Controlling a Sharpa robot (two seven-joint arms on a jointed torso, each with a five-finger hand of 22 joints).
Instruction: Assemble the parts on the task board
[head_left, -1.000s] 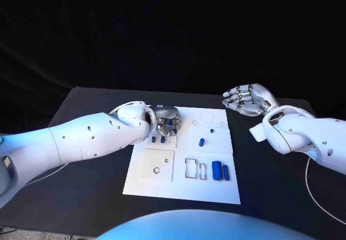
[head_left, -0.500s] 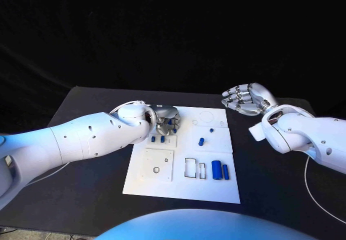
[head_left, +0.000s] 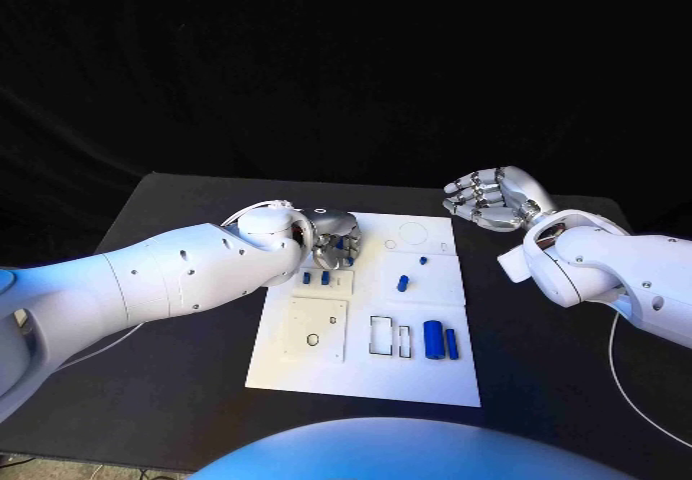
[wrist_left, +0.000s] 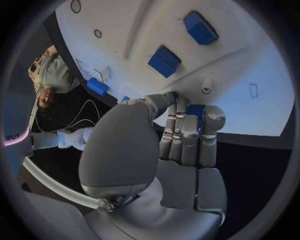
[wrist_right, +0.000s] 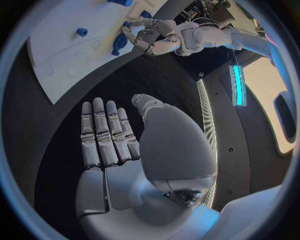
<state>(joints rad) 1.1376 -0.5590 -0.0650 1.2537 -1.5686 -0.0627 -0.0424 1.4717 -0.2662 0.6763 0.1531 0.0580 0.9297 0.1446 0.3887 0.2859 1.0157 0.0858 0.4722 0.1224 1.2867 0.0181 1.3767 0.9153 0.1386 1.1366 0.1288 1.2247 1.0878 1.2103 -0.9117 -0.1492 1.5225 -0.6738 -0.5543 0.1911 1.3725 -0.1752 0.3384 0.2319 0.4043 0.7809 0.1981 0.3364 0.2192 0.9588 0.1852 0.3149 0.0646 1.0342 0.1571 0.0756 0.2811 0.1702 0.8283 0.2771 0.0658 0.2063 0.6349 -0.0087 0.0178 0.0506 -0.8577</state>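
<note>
The left hand's fingers (wrist_left: 187, 132) are curled in together, and a small blue part (wrist_left: 195, 111) shows between their tips, pressed against the thumb, so this hand grips that piece just over the task board (head_left: 325, 365). In the head view the left hand (head_left: 332, 243) sits over the board's far left corner, with its white arm running back toward the near left of the bench (head_left: 173, 400). Just nearer than that hand, two short blue parts (head_left: 316, 279) stand side by side on the board; the left wrist view shows them as two blue blocks on the white surface. Toward the middle of the board lies a small blue piece (head_left: 405, 284), with a tiny one (head_left: 423, 262) just beyond it. Near the board's near right side two long blue bars (head_left: 441, 342) lie parallel, just beside an outlined rectangular recess (head_left: 384, 337). On the board's near left stands a raised square plate with a small hole (head_left: 313, 341). The right hand's fingers (wrist_right: 103, 132) are straight and slightly apart, holding nothing. The right hand (head_left: 493, 200) hovers palm open beyond the board's far right corner, apart from it, above the dark bench.
</note>
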